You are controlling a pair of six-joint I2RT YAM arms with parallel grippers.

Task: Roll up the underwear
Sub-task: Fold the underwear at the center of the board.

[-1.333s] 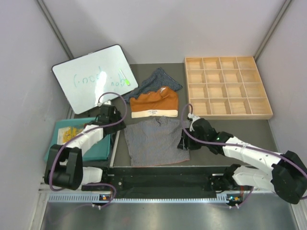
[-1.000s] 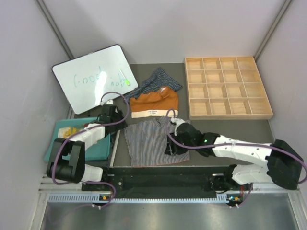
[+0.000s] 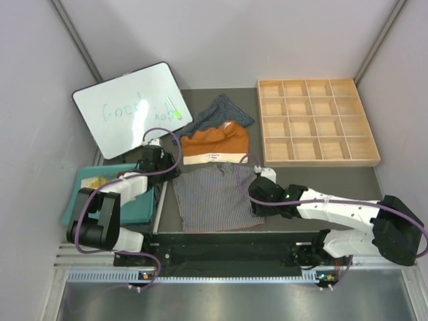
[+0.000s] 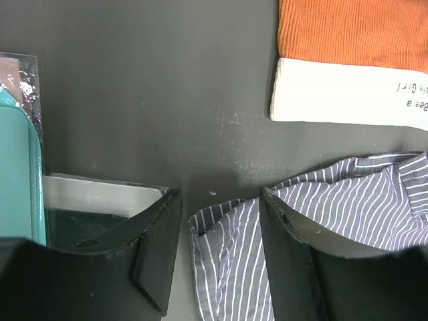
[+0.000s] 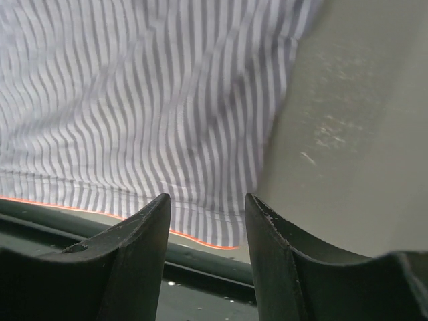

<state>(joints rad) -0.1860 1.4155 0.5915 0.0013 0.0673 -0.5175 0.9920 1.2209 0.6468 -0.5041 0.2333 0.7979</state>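
The grey pinstriped pair lies spread flat at the table's near middle. The rust-orange pair with a cream waistband lies just behind it, and the dark navy striped pair behind that. My left gripper is open, its jaws either side of the grey pair's far-left corner. The left wrist view also shows the orange pair. My right gripper is open just above the grey pair's near-right corner, gripping nothing.
A whiteboard leans at the back left. A wooden compartment tray sits at the back right. A teal mat with a clear packet lies left of the grey pair. A black rail runs along the near edge.
My right gripper swung left over the grey pair, then came back right to its near-right corner. My left gripper has barely moved.
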